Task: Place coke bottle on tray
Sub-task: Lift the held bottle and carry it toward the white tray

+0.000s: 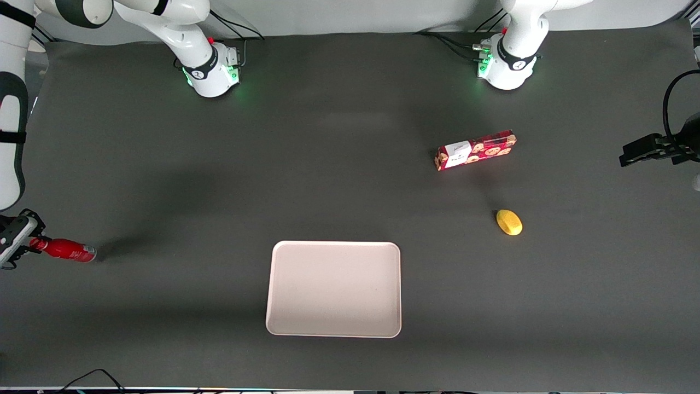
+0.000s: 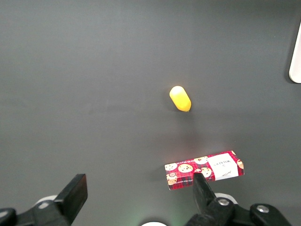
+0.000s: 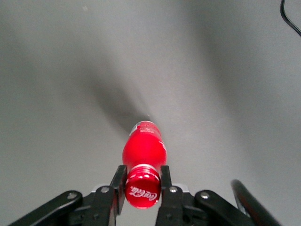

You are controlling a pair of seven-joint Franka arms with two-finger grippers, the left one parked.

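Note:
The coke bottle (image 1: 68, 250) is a small glossy red bottle at the working arm's end of the table. My gripper (image 1: 27, 239) is shut on its red cap. In the right wrist view the bottle (image 3: 142, 149) hangs from my gripper (image 3: 141, 184), with both fingers (image 3: 118, 183) pressed against the cap, and its base points at the dark mat. The tray (image 1: 334, 288) is a large pale pinkish-white rectangle lying flat near the front camera, well away from the bottle toward the middle of the table.
A red cookie box (image 1: 476, 150) and a small yellow object (image 1: 509, 222) lie toward the parked arm's end of the table. They also show in the left wrist view as the box (image 2: 204, 169) and the yellow object (image 2: 180, 98). A cable (image 3: 290, 19) runs near the bottle's area.

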